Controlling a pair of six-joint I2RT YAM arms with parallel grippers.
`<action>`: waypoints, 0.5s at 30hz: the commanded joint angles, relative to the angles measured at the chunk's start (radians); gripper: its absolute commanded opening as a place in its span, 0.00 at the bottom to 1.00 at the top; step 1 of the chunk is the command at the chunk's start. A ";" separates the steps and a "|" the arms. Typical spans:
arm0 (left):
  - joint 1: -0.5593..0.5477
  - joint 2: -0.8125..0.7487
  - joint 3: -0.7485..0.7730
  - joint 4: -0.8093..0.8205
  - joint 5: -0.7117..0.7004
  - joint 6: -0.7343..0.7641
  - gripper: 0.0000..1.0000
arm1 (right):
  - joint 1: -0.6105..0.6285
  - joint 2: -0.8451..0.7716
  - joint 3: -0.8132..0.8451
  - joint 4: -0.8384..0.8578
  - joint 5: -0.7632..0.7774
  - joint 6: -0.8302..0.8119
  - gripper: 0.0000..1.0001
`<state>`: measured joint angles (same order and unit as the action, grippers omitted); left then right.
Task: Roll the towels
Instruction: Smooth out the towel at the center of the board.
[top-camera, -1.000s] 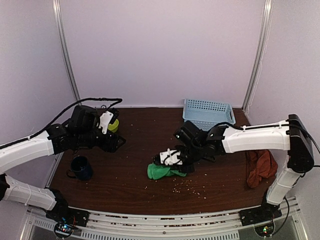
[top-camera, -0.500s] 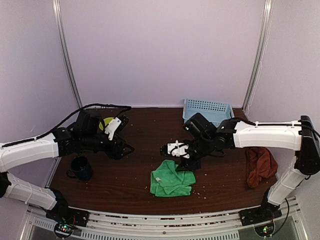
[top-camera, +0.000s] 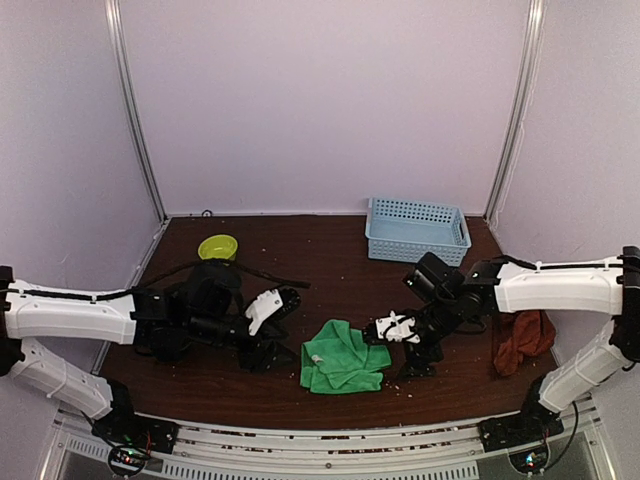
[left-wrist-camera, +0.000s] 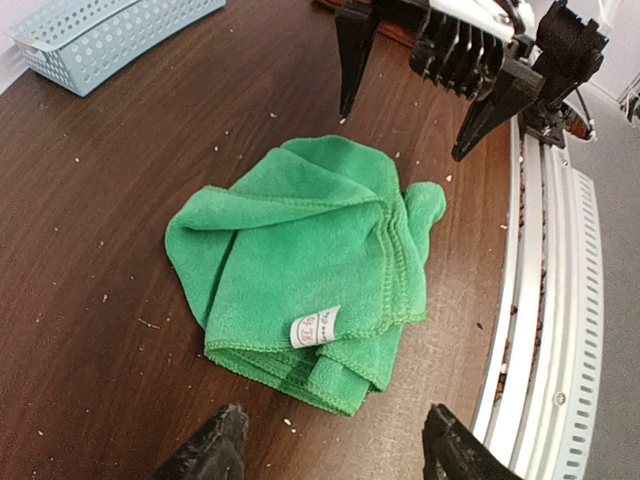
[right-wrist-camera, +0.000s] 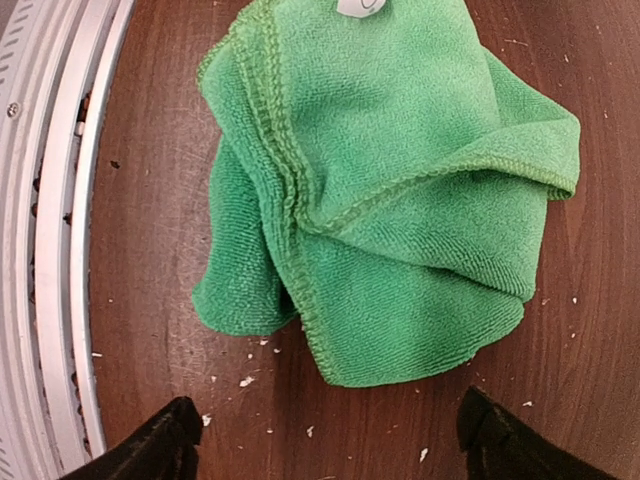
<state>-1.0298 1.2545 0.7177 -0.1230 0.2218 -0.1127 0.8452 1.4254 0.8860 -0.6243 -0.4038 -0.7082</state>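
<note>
Green towel bunched between left gripper and right gripper — jaws spread wide, nothing held; seemingly doubled layers should be flattened before rolling.

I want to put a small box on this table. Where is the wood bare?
The table is bare at the back between the yellow-green bowl and the light-blue basket, and forward to the green towel. The front is crowded: left jaws and right jaws stand open either side of that towel, and the rust towel lies at the right edge.

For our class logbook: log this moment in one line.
green towel: loosely folded | left hand: open | right hand: open | red towel: heaped aside
</note>
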 joint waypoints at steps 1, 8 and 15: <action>-0.009 0.071 -0.008 0.135 0.004 0.020 0.62 | 0.002 0.053 -0.007 0.089 0.045 0.028 0.84; -0.010 0.061 -0.006 0.135 -0.017 0.005 0.62 | 0.005 0.137 0.008 0.172 0.089 0.078 0.61; -0.010 0.016 -0.021 0.103 -0.057 -0.012 0.62 | -0.010 0.208 0.135 0.122 0.070 0.095 0.09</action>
<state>-1.0359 1.3067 0.7082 -0.0502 0.1959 -0.1143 0.8459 1.6127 0.9356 -0.4953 -0.3321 -0.6312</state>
